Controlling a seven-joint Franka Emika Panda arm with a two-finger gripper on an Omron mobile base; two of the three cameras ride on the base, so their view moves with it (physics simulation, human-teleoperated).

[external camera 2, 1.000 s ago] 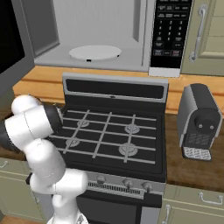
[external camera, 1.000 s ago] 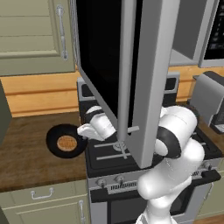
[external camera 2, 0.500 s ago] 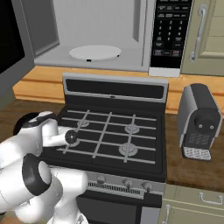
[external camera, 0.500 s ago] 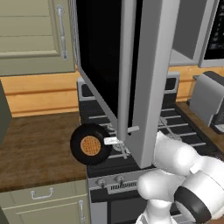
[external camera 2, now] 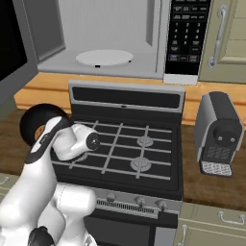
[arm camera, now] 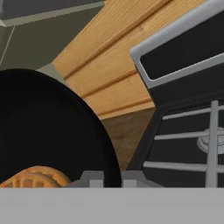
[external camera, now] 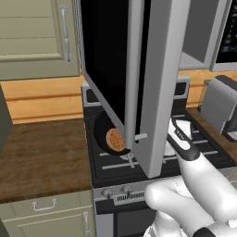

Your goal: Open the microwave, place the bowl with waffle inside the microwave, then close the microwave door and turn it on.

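We see the small shallow round black bowl [external camera: 105, 134] lifted off the surface and tipped so its inside faces the left base camera, with the golden-brown grid-patterned waffle [external camera: 115, 139] sitting low in it; in the left base view it hangs over the left part of the black gas stove [external camera: 152, 157], partly hidden behind the lower edge of the open door. In the hand view the bowl [arm camera: 48, 131] looms large at the left, the waffle [arm camera: 33, 178] showing at its lower edge. There the two grey tips of the end effector [arm camera: 112, 178] stand close together astride the bowl's rim, so we read it as clamped on the bowl (the rim passes right between the tips). In the right base view the bowl [external camera 2: 33, 122] appears as a dark disc behind the white arm's wrist, above the left edge of the stove [external camera 2: 125, 149]. The wide silver-framed microwave door [external camera: 134, 69] with its black window stands swung open toward us, and the silver-grey microwave [external camera 2: 110, 38] shows its pale cavity with a round white turntable plate [external camera 2: 104, 57] inside. A grey coffee machine [external camera 2: 217, 132] stands on the brown wooden desk [external camera 2: 218, 185] to the right of the stove.
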